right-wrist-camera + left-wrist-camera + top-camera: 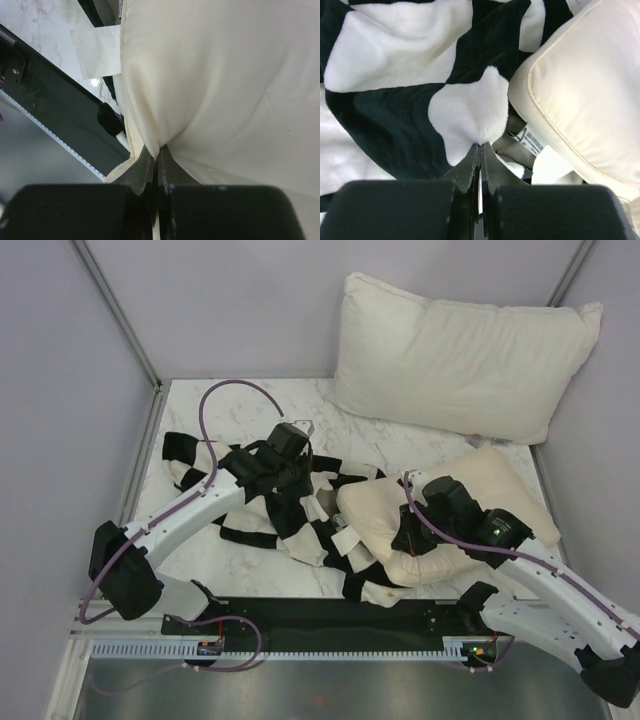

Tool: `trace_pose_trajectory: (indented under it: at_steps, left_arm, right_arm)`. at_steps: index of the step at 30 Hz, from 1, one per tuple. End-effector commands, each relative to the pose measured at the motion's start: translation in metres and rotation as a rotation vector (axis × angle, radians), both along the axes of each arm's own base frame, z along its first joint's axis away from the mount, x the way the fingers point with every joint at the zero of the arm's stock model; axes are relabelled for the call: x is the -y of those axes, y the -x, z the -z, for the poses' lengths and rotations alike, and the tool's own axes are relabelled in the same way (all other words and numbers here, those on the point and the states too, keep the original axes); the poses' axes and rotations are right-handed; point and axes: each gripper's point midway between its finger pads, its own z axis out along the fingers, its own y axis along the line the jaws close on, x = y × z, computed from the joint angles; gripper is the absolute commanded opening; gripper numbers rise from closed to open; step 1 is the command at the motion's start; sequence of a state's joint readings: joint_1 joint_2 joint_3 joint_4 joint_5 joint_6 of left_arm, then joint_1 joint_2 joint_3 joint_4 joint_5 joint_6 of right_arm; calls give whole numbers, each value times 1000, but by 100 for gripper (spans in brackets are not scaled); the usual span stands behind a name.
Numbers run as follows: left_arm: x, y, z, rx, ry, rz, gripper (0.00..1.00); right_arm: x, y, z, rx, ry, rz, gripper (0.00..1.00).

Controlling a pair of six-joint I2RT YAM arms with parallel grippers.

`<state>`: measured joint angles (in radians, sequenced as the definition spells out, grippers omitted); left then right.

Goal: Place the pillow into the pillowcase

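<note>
The cream pillow lies at the right of the table, its left end among the folds of the black-and-white checked pillowcase, which is crumpled across the middle. My left gripper is shut on a fold of the pillowcase, with the pillow's corner just to its right. My right gripper is shut on a pinch of the pillow's cream fabric at its near edge. In the wrist views each pair of jaws is pressed together on cloth.
A larger puffy white pillow leans against the back wall at the right. Grey walls close the table on the left, back and right. A black strip runs along the near edge between the arm bases.
</note>
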<state>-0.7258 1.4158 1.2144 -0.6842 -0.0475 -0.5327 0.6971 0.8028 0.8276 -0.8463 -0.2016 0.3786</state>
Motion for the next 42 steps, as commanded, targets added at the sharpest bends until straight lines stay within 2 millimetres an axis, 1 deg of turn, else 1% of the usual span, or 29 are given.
trace_pose_trajectory:
  at_steps: [1,6,7,8,10,11,13,14,15,16,17,18,19,21,22,26,27,28,31,32,33,35,36,37,38,39,40,41,42]
  left_arm:
    - [2,6,-17,31,55,31,2]
    - [-2,9,-13,28,47,29,2]
    - [-2,10,-12,26,45,30,2]
    - [-3,10,-11,26,40,27,2]
    - [-2,15,-6,7,43,38,2]
    - [1,21,-5,-7,57,64,2]
    - [5,29,-5,-27,76,90,2]
    - [6,32,-5,-32,87,103,2]
    - [9,35,-6,-40,101,118,2]
    - [13,41,-7,-55,119,140,2]
    - [14,43,-8,-56,129,151,2]
    - [16,45,-10,-60,140,163,2]
    - [18,50,-11,-71,159,183,2]
    - [22,54,-20,-60,201,203,2]
    - [26,59,-25,-68,232,223,2]
    - [40,71,-46,-82,338,287,2]
    - [42,72,-50,-83,355,296,2]
    - [46,74,-55,-86,378,313,2]
    - [52,77,-69,-88,429,327,2]
    - [54,78,-72,-91,447,337,2]
    - [56,80,-76,-93,465,344,2]
    - [63,82,-84,-102,521,358,2]
    - [66,83,-85,-109,539,365,2]
    - [69,86,-86,-125,563,374,2]
    - [74,85,-84,-130,591,371,2]
    - [75,86,-81,-143,599,369,2]
    - [75,84,-78,-143,599,358,2]
    - [74,86,-68,-163,588,342,2]
    - [75,84,-65,-157,591,336,2]
  right_arm:
    - [-22,-9,-6,13,-42,-6,0]
    - [-53,-3,9,6,32,-88,0]
    - [-57,-6,10,21,48,-88,0]
    - [-66,-9,17,13,69,-104,0]
    - [-77,-24,10,52,67,-88,0]
    - [-80,-34,14,70,88,-68,0]
    - [-93,-57,-2,130,69,-34,0]
    - [-99,-67,6,119,97,-25,0]
    - [-110,-77,-7,138,73,-22,0]
    - [-117,-87,1,129,91,-22,0]
    - [-122,-95,-1,135,87,-15,0]
    - [-128,-107,-10,152,67,7,0]
    - [-129,-123,-8,153,52,50,0]
    - [-130,-141,-11,156,13,99,0]
    - [-129,-157,-16,175,-23,139,0]
    - [-135,-183,-8,177,-82,221,0]
    - [-133,-186,1,179,-81,241,0]
    - [-135,-193,-1,204,-103,264,0]
    - [-133,-201,20,208,-107,322,0]
    - [-133,-201,26,202,-109,335,0]
    - [-130,-197,40,166,-121,368,0]
    - [-148,-196,32,154,-283,347,0]
    - [-145,-185,50,120,-323,349,0]
    - [-160,-191,19,135,-525,338,0]
    - [-166,-182,9,119,-623,289,0]
    - [-158,-174,18,103,-669,292,0]
    - [-152,-182,-11,139,-798,318,0]
    - [-145,-183,-16,153,-832,337,0]
    - [-138,-184,-16,165,-847,352,0]
